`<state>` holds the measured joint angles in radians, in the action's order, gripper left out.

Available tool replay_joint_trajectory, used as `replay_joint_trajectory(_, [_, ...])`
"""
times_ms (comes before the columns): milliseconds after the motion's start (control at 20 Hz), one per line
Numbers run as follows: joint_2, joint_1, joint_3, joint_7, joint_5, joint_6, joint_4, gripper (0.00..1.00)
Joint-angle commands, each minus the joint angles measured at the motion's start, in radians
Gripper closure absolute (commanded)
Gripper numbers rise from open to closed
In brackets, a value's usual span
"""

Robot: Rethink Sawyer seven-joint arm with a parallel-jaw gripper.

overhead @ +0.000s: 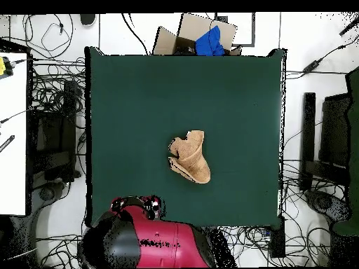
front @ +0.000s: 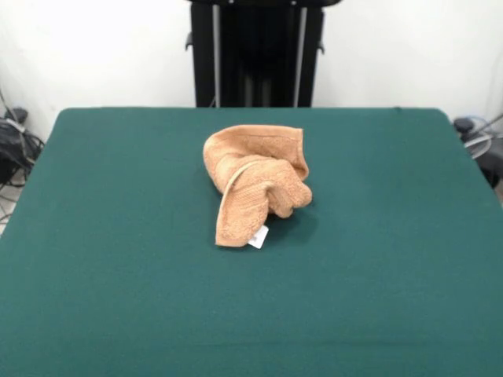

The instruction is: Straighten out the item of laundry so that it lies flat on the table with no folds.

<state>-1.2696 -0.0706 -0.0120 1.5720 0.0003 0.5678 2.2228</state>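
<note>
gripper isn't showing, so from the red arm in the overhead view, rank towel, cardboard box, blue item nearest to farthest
1. towel, mid-table
2. cardboard box and blue item, past the table's far edge: too close to call

The towel (front: 255, 184) is bunched near the middle of the table (front: 102, 236), with the pedestal (front: 255, 55) behind.

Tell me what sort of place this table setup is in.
Most likely a robotics lab or test cell. A red robot arm is parked at the edge of a green felt table, loose cables cover the floor around it, and only a crumpled towel lies on top.
</note>
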Motion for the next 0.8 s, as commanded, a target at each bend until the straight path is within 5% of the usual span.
replay_joint_trajectory(50, [0.049, -0.003, 0.004, 0.113, -0.056, -0.058, 0.105, 0.00])
replay_joint_trajectory(400, [0.137, -0.018, -0.009, 0.118, -0.151, -0.147, 0.075, 0.00])
replay_joint_trajectory(800, [0.323, -0.051, 0.036, 0.136, -0.150, -0.280, 0.039, 0.00])
